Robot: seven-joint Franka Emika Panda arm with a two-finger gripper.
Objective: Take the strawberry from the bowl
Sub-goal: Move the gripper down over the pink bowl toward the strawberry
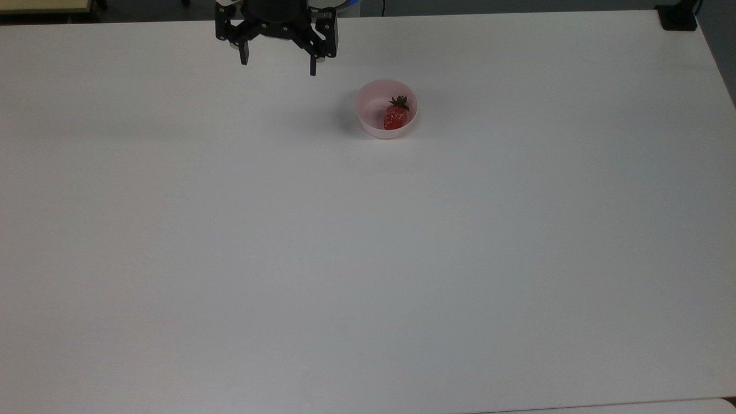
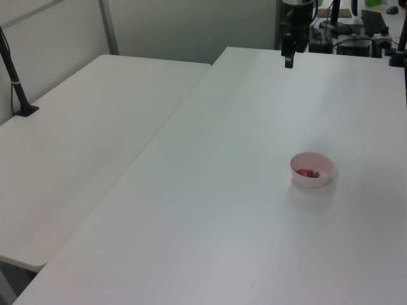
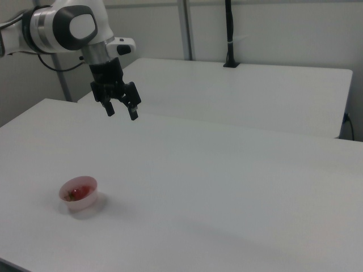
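Strawberry (image 1: 395, 117) sits in bowl (image 1: 386, 108) near tabletop's far edge; gripper (image 1: 278, 64) wide open, empty: you're pre-approach, move over bowl, descend.

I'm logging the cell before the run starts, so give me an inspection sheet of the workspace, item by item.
Surface: white table, bare apart from the bowl.
Job's things: pink bowl upright near the far edge in the top view; strawberry lying inside it, leafy cap pointing away from the camera.
Clutter: nothing seen.
Tool: tool open, holding nothing, hanging above the table to the top view's left of the bowl, apart from it.
Cables: a dark cable running down a black post clamped to the neighbouring table.
Surroundings: grey partition walls; equipment on a desk behind the arm in the left view.
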